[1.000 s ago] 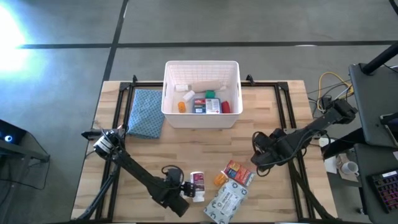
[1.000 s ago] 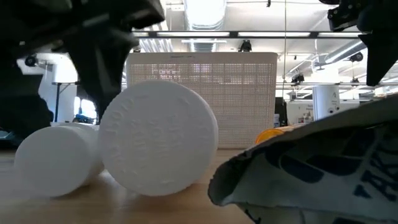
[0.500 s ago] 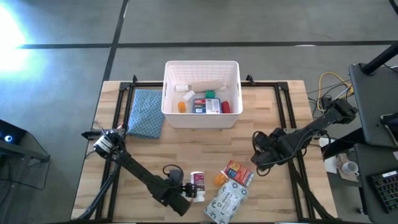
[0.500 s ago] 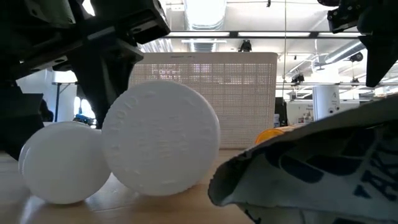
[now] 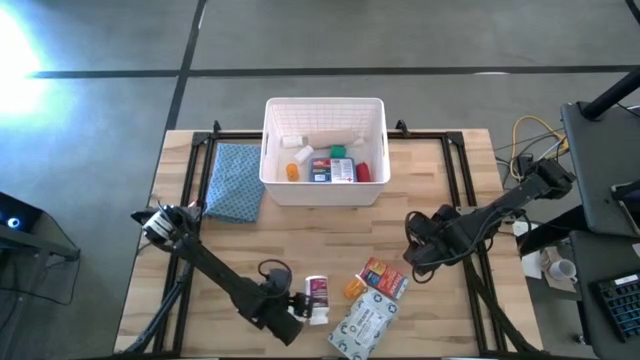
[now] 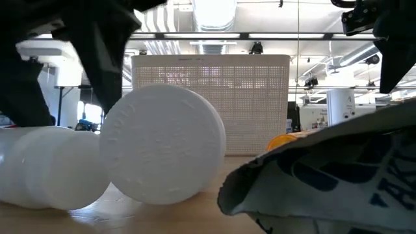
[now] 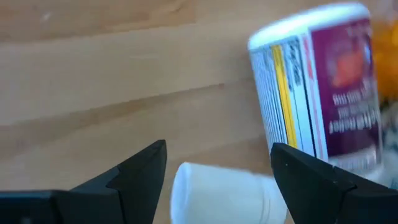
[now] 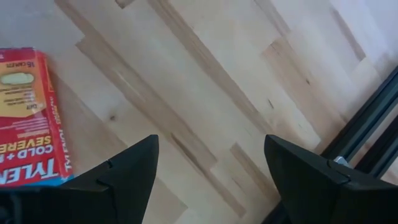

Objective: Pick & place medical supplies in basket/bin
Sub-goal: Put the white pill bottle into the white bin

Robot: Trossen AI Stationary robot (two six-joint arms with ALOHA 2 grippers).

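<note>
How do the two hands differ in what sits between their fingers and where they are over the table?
The left hand has a small white bottle between its open fingers; the right hand has only bare table.
The left hand is at the near edge beside the labelled pill bottle; the right hand hovers right of the red box.
Both are open.

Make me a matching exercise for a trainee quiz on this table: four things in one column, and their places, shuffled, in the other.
Things:
1. blue cloth
2. white bin
3. red box
4. left gripper

Places:
A. far middle of the table, supplies inside
B. near edge, fingers around a small white bottle
C. left of the bin
D. near side, just left of the right gripper

Pairs: 1-C, 2-A, 3-D, 4-B
</note>
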